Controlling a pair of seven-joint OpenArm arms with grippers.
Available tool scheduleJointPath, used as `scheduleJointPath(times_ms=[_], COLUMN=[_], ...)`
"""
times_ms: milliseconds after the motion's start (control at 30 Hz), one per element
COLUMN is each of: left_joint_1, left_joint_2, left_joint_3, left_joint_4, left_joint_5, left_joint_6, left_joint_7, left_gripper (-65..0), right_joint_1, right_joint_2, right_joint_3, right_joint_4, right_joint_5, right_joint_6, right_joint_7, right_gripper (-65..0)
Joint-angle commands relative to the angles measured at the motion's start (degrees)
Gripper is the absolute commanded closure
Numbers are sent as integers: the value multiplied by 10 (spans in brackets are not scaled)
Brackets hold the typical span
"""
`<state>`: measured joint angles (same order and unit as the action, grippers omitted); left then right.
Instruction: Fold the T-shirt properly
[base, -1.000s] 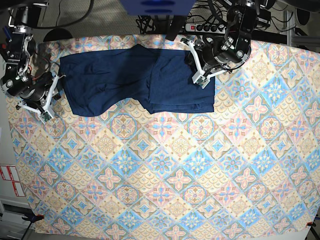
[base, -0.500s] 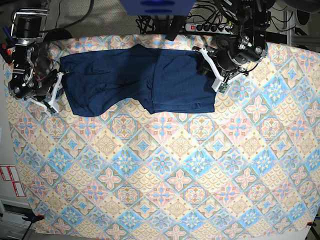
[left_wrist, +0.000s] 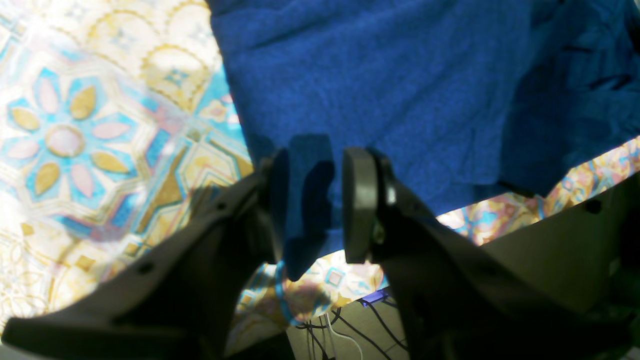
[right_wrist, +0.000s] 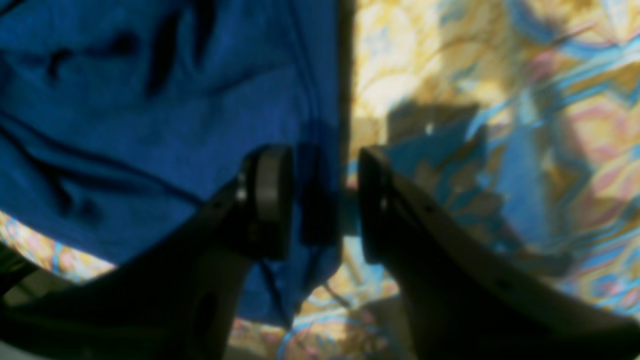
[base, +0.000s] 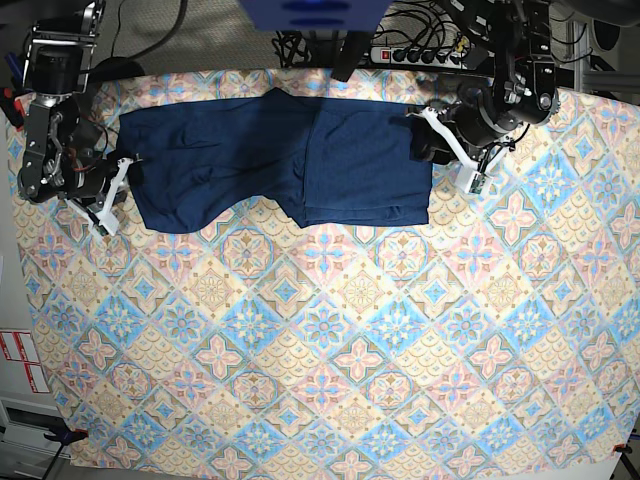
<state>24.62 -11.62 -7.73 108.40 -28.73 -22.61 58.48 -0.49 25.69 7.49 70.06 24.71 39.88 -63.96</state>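
The T-shirt (base: 280, 160) is spread across the far edge of the tablecloth (base: 330, 340), at about twelve o'clock, one end doubled over itself. The left gripper (left_wrist: 316, 200) is poised at its three o'clock edge, jaws parted above the flat cloth but not visibly pressed on it. The right gripper (right_wrist: 325, 200) is spread at the nine o'clock hem, straddling the edge. The nine o'clock hem alone is best pinched fully, then lifted evenly, so the fold is laid without creases. No containers are seen.
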Motion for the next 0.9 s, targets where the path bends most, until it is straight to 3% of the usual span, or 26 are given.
scheduleJointPath(times_ms=[0, 133, 533, 733, 867], left_joint_1=[0, 0, -3, -4, -5], left_joint_2=[-3, -3, -2, -2, -1], left_joint_3=[-1, -1, -1, -1, -1], left_joint_4=[11, 11, 11, 10, 10], left_joint_5=[-8, -8, -8, -8, -8], left_joint_6=[-3, -3, -3, -3, -3], left_joint_7=[-9, -9, -9, -9, -9], left_gripper=[-167, -167, -167, -167, -167], right_joint_1=[16, 33, 26, 2, -10], right_joint_2=[14, 13, -44, -48, -48], right_joint_3=[4, 4, 5, 4, 6], right_joint_4=[0, -40, -45, -43, -42], right_joint_5=[4, 5, 9, 98, 107], right_joint_6=[1, 1, 1, 1, 1], right_joint_7=[6, 6, 2, -2, -17], right_gripper=[-214, -214, -214, -214, -213])
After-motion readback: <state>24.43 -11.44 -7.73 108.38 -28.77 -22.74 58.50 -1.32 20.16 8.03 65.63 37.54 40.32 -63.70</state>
